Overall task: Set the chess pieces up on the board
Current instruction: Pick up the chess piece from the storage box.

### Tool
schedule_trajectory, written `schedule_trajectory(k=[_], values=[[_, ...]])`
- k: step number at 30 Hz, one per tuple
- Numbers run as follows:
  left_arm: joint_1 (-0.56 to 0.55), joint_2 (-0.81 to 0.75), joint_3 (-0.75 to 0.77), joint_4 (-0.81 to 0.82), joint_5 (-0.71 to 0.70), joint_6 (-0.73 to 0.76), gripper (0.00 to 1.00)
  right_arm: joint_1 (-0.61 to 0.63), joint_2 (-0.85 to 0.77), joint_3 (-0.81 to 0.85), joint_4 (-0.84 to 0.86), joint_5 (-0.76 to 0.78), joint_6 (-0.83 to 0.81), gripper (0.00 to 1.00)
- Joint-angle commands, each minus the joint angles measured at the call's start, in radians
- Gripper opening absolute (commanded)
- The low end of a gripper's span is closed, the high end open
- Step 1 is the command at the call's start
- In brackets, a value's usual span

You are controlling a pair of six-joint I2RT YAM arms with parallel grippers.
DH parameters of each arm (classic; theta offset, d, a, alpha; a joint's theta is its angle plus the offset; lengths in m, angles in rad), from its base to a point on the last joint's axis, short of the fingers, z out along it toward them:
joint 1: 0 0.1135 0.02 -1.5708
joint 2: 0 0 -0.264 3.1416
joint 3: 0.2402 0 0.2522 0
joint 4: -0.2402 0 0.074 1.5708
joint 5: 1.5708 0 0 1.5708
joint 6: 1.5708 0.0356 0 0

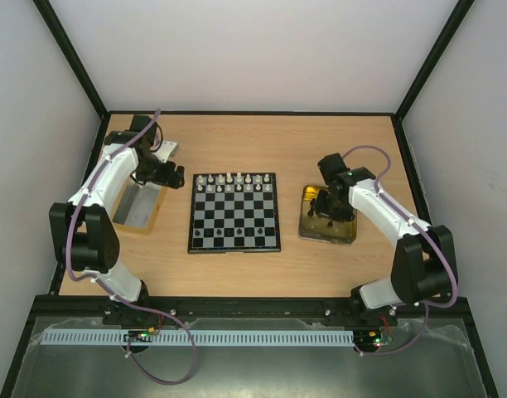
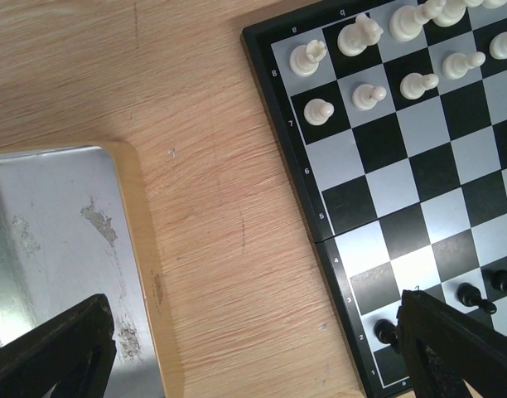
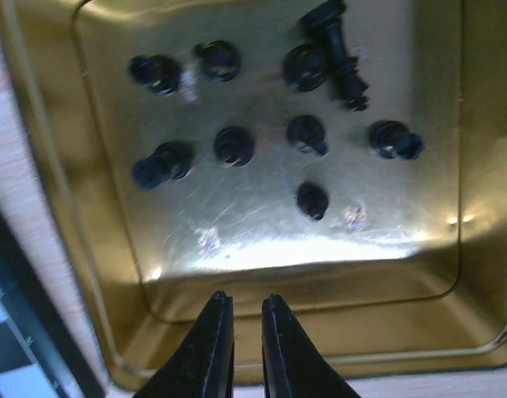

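Over on the right, the right gripper hangs just above one wall of the gold tray, fingers pinched almost together with only a sliver of gap and nothing between them. Below it sit the loose black pieces, about ten, scattered across the tray floor, and this looks like the pick for the next black man. The board lies mid-table between the arms: white pieces fill its two far rows, and a few black ones stand near the other end. The left gripper is spread wide and empty over bare table, between the silver tray and the board's corner. To do this well, the right fingers should open before dropping, then go for the lone piece nearest them, since it stands clear of its neighbours. The toppled one, lying against another, is a poorer bet. Which rank each piece is I cannot say, as this view is soft. Straddle it squarely, close gently (these are tiny and will skid on shiny metal), and lift straight up to clear the tray wall.
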Motion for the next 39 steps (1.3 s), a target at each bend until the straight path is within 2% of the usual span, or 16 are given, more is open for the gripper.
schedule_trajectory(k=[1, 5, 7, 16, 27, 39], values=[[-0.006, -0.046, -0.005, -0.005, 0.016, -0.004, 0.92, 0.048, -0.038, 0.040, -0.104, 0.032, 0.024, 0.10], [-0.007, -0.061, -0.013, -0.006, 0.017, -0.005, 0.93, 0.041, -0.028, 0.040, -0.088, 0.046, 0.024, 0.20], [-0.007, -0.070, -0.016, -0.006, 0.013, -0.005, 0.93, 0.026, -0.012, 0.041, -0.075, 0.055, 0.024, 0.21], [-0.007, -0.084, -0.027, -0.007, 0.004, -0.005, 0.93, -0.071, 0.079, 0.019, 0.017, 0.008, -0.008, 0.20], [-0.008, -0.061, -0.011, -0.014, -0.004, -0.003, 0.93, -0.087, 0.139, -0.016, 0.090, -0.018, -0.018, 0.19], [-0.009, -0.042, 0.002, -0.018, -0.007, -0.003, 0.93, -0.097, 0.130, -0.064, 0.111, -0.013, -0.024, 0.19]])
